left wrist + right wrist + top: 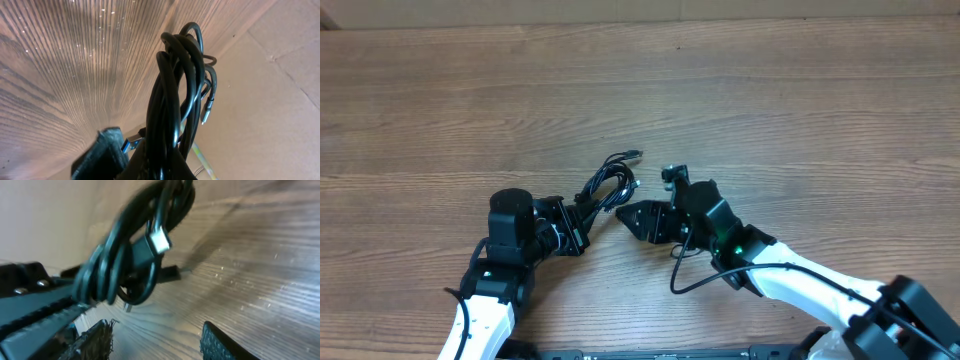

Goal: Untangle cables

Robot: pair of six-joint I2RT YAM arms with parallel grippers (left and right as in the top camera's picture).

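**A:** How far along are we with the untangling?

**B:** Barely begun, I'd judge. The cables are 1 tight bundle, with loops wound over each other and no cord lying apart on its own.

**A:** Where is the bundle?

**B:** In my left gripper. Its fingers are clamped fully down on 1 end, and the rest juts out ahead of that gripper over the table. From the left wrist I can see a plug dangling free near the far end.

**A:** And your right side?

**B:** The right gripper sits just beside the left gripper, across the bundle. Its fingers stand apart and hold nothing.

**A:** So what's left?

**B:** All of it, I reckon: catch 1 loose end, draw that cord out, then repeat for each of the others.
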